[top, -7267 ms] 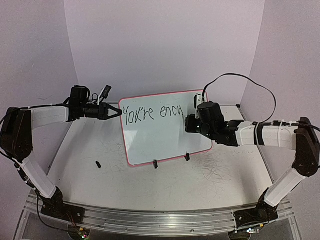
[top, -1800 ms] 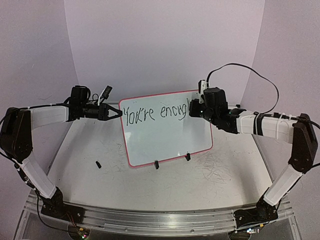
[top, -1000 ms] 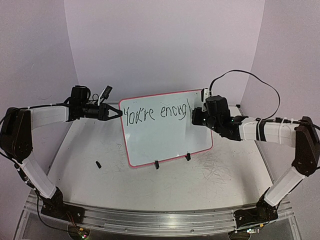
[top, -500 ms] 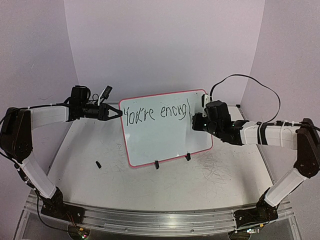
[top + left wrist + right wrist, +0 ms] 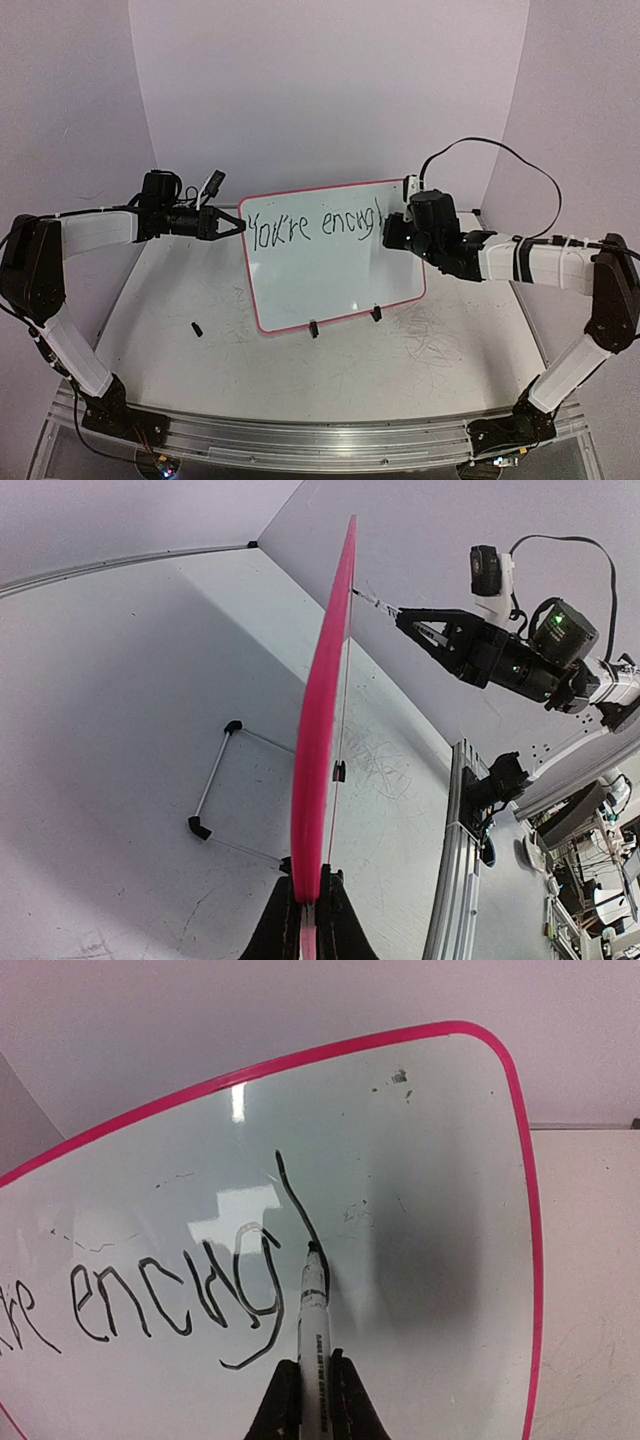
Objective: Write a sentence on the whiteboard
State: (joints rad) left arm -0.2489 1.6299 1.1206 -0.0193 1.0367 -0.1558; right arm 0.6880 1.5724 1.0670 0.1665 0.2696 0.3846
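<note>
Black sentence (image 5: 318,226) reaches "You're enoug", h unfinished; right claw (image 5: 315,1372) pinches the marker (image 5: 313,1320), left claw (image 5: 311,905) clamps the whiteboard (image 5: 330,275) edge.

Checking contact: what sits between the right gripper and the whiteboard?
Only the marker, clamped in the right gripper, tip on the whiteboard; right wrist view.

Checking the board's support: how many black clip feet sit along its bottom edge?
2, on the whiteboard: one clip foot near the edge's middle, another right of it.
</note>
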